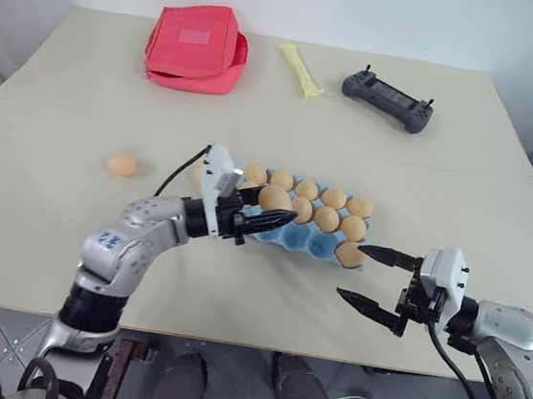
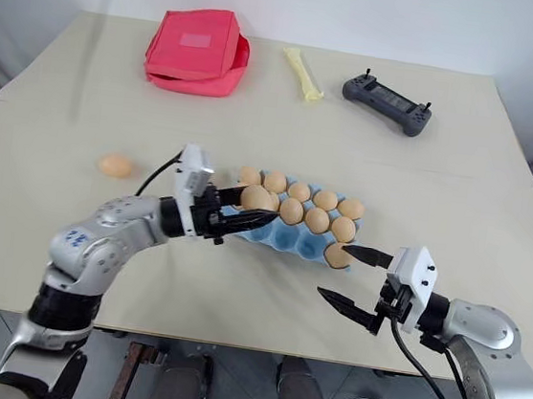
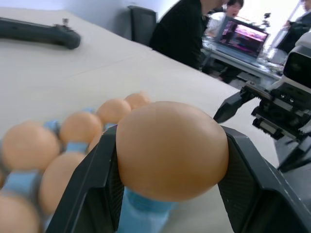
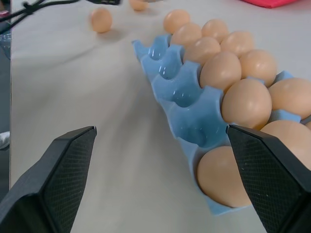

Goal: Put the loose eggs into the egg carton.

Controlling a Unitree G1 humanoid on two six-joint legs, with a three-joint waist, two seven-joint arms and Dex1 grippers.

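An egg [image 1: 274, 198] is being gripped by the left gripper [image 1: 266, 218] over the egg carton [image 4: 192, 119]; the right gripper [image 1: 370, 281] is being held spread, empty, beside the carton.

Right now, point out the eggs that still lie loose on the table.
The eggs on the bare table, left of the egg carton; another is clamped in the left end effector.

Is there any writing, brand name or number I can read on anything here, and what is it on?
No text here can be read.
Left arm: small blue marks on the grey shell, too small to read.
Red pouch: a pale patch on top, no letters legible.
Laptop screen behind the table: bright picture, blurred, nothing readable.
Black controller, egg carton, eggs: no markings visible.
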